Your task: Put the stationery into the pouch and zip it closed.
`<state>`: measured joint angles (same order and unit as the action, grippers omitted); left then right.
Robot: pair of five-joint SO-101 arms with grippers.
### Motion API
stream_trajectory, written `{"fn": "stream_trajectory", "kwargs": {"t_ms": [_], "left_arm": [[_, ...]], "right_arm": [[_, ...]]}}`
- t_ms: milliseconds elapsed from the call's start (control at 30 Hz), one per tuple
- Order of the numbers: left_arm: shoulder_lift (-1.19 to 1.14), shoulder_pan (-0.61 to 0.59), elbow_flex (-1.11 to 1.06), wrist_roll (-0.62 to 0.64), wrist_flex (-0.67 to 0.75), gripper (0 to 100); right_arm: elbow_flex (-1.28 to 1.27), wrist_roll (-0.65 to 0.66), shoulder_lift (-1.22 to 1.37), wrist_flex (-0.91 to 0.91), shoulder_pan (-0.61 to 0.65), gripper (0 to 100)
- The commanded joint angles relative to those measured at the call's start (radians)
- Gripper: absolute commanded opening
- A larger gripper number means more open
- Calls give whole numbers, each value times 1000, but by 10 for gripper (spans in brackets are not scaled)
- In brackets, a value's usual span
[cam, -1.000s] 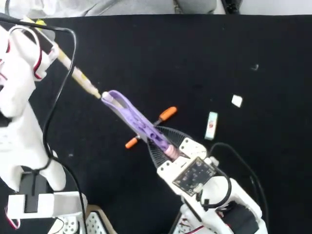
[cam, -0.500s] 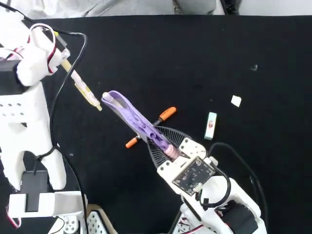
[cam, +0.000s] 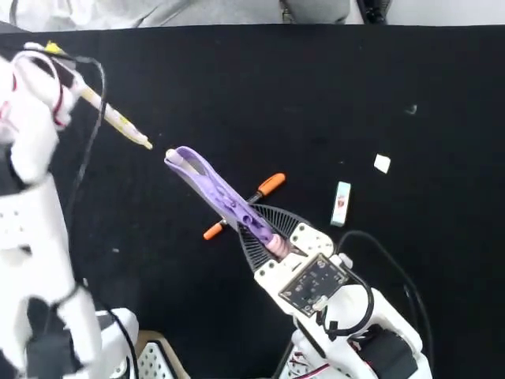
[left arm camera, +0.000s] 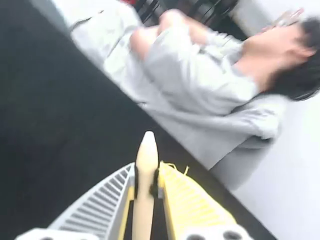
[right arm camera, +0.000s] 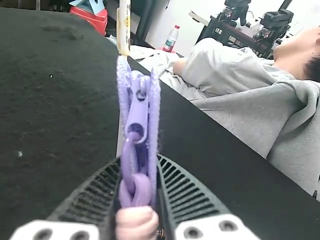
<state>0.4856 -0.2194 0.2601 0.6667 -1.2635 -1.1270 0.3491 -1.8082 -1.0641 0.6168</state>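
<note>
Purple pouch (cam: 225,201) w/ cream pen (cam: 118,121) nr its tip.

The pouch (right arm camera: 136,115) is woven cloth with a smooth plastic zip. The table (cam: 331,87) is matt, felt-like cloth. Fingers (right arm camera: 187,195) are ribbed matt plastic; the pen (left arm camera: 146,172) is smooth.

No legible text, labels or numbers.

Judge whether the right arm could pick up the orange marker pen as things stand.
Probably not: the right claw is shut on the purple fabric pouch, which also crosses over the orange marker pen at its middle.
</note>
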Motion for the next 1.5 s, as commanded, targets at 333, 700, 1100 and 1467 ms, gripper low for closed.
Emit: {"fn": "stream_trajectory", "kwargs": {"t_ms": [333, 700, 1100, 1467], "left_arm": [[508, 125, -648, 2, 463, 28], [611, 119, -659, -18, 393, 28], [643, 13, -691, -18, 391, 28], [640, 47, -691, -18, 371, 28]], "right_arm": [[54, -8, -148, 35, 14, 11], [53, -8, -148, 34, 12, 11], [54, -8, -148, 34, 12, 11], [53, -8, -148, 34, 11, 11]]}}
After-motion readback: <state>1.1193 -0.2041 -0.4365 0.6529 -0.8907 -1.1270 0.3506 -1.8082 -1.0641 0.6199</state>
